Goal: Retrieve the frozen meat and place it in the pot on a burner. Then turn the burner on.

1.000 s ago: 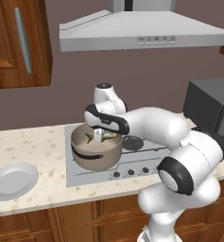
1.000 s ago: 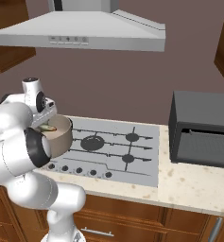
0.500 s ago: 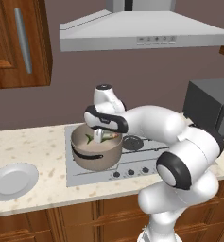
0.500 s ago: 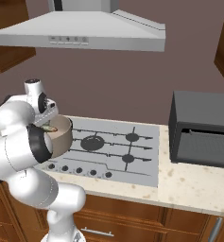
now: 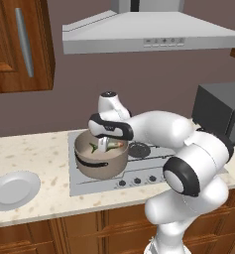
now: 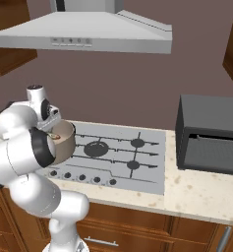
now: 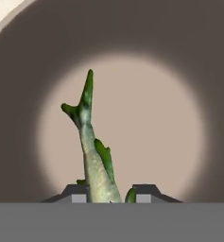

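Observation:
The frozen meat (image 5: 109, 146), a slender silvery-green fish with an orange-red end, hangs inside the mouth of the pot (image 5: 96, 169). My gripper (image 5: 104, 144) is shut on it. In the hand view the fish (image 7: 91, 146) rises between the two fingertips (image 7: 75, 193) with its forked tail pointing at the pot's pale bottom. The pot's brownish wall (image 7: 28, 71) rings it. The pot stands on the front left burner of the stove. From the right base view, the pot (image 6: 65, 143) sits behind my arm, with the fish's orange end (image 6: 54, 136) at its rim.
A round grey-white plate (image 5: 14, 189) lies on the counter left of the stove. A row of knobs (image 6: 81, 178) runs along the stove's front. A dark microwave (image 6: 209, 134) stands at the right. The hood (image 5: 148, 34) hangs overhead.
Almost nothing has changed. The hand has shifted very slightly over the pot and the fish stays in its grip.

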Controlling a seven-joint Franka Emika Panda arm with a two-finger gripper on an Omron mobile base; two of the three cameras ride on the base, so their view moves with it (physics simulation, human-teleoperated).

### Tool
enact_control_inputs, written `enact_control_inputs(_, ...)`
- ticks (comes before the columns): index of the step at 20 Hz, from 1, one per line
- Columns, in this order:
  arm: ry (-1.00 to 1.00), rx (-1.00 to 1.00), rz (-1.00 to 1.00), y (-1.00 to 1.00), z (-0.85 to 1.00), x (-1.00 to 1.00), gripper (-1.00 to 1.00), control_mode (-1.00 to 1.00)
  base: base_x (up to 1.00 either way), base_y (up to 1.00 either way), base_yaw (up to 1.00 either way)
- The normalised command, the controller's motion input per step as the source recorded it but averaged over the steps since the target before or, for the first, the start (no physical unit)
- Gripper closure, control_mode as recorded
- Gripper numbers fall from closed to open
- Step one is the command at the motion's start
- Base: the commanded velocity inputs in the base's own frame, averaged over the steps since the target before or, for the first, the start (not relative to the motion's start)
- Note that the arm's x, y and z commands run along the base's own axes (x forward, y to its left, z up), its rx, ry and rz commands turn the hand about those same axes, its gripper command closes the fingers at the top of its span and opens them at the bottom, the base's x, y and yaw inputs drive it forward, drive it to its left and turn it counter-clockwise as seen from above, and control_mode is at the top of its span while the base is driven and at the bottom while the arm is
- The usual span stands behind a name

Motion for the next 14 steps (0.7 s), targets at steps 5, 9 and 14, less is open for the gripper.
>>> enact_control_inputs(5, 0.0, 0.0, 0.0, 0.0, -0.11, 0.02, 1.0, -1.0, 0.0, 0.0, 0.0)
enact_control_inputs(9, 0.0, 0.0, 0.0, 0.0, -0.09, 0.04, 1.0, -1.0, 0.0, 0.0, 0.0)
enact_control_inputs(14, 0.0, 0.0, 0.0, 0.0, -0.06, 0.03, 1.0, -1.0, 0.0, 0.0, 0.0)
